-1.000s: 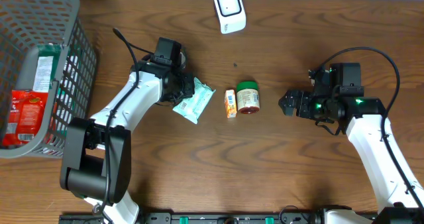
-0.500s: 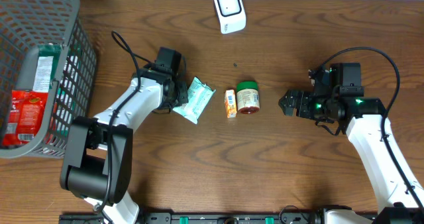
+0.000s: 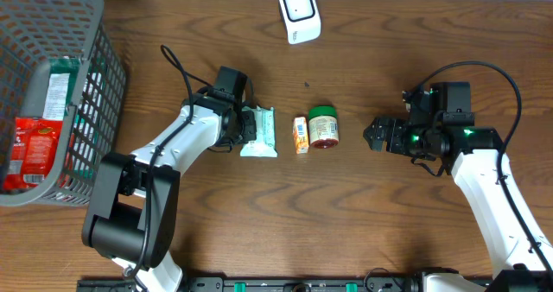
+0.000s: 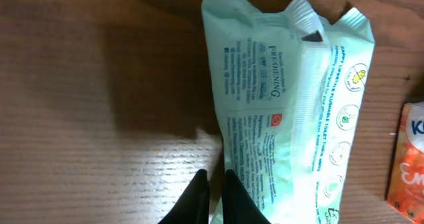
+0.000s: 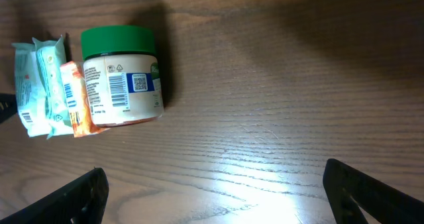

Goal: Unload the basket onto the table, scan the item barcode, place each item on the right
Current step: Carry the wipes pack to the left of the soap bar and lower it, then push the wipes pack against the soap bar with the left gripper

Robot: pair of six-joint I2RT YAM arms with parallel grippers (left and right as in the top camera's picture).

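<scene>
A pale green wipes packet [image 3: 259, 132] lies upright on the wooden table, printed side up [image 4: 291, 118]. My left gripper [image 3: 244, 130] is at its left edge, with the fingers [image 4: 213, 177] shut and pinching that edge. To the right of the packet lie a small orange packet [image 3: 300, 135] and a green-lidded jar [image 3: 324, 126] on its side. The jar's barcode [image 5: 116, 91] faces the right wrist camera. My right gripper [image 3: 373, 135] stands wide open to the right of the jar with nothing between its fingers [image 5: 215, 184]. The white scanner [image 3: 299, 13] sits at the back edge.
A grey plastic basket [image 3: 86, 85] stands at the far left and holds a red packet [image 3: 30, 149] and other goods. A black cable loops above the left arm.
The left gripper has closed at the wipes packet's edge and moved lower. The packet has turned from tilted to upright and slid closer to the orange packet. The right arm has stayed still.
</scene>
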